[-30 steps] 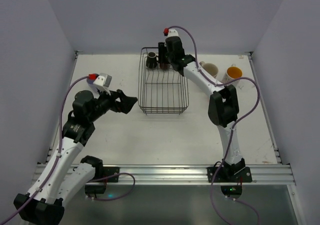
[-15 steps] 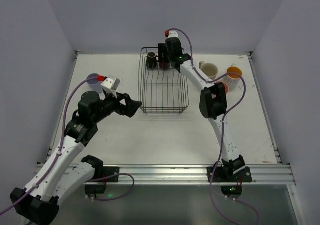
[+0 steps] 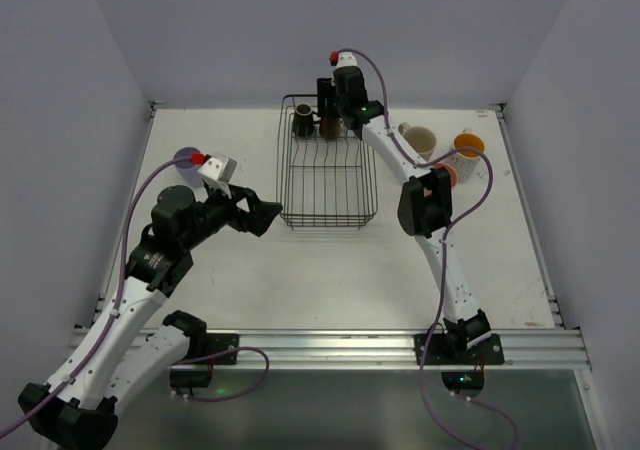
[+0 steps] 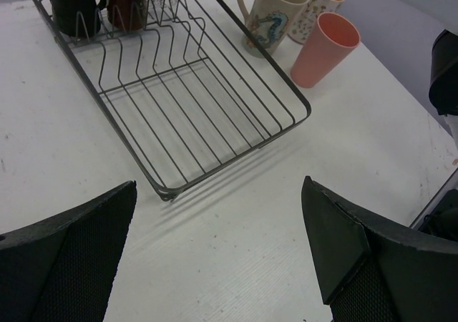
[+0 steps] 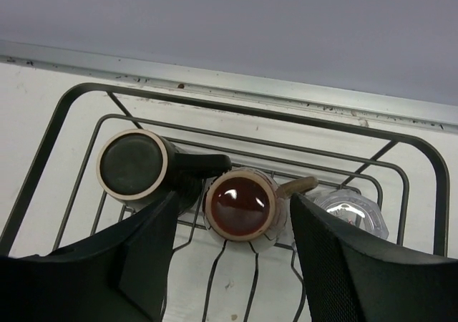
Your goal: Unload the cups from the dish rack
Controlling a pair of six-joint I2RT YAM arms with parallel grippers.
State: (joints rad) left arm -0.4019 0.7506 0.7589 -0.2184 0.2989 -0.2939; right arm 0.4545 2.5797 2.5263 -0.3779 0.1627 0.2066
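Your left gripper (image 4: 218, 193) sits just off the rack's (image 3: 328, 185) near-left corner, fingers wide apart. A lavender cup (image 3: 186, 157) stands left of the rack, with 3 cups to its right: pink (image 4: 323, 49), cream (image 4: 272, 14), orange-lined (image 4: 322, 0). At the rack's far end, inside, are a black mug (image 5: 134, 163), a brown mug (image 5: 240, 203) and a glass (image 5: 352, 213). Your right gripper (image 5: 235, 197) hangs over the brown mug, fingers apart.

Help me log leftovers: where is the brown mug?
Right wrist view: the brown mug stands at the far end of the dish rack, between the black mug on its left and a clear glass.

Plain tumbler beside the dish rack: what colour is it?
Salmon pink; the tumbler shows best in the left wrist view.
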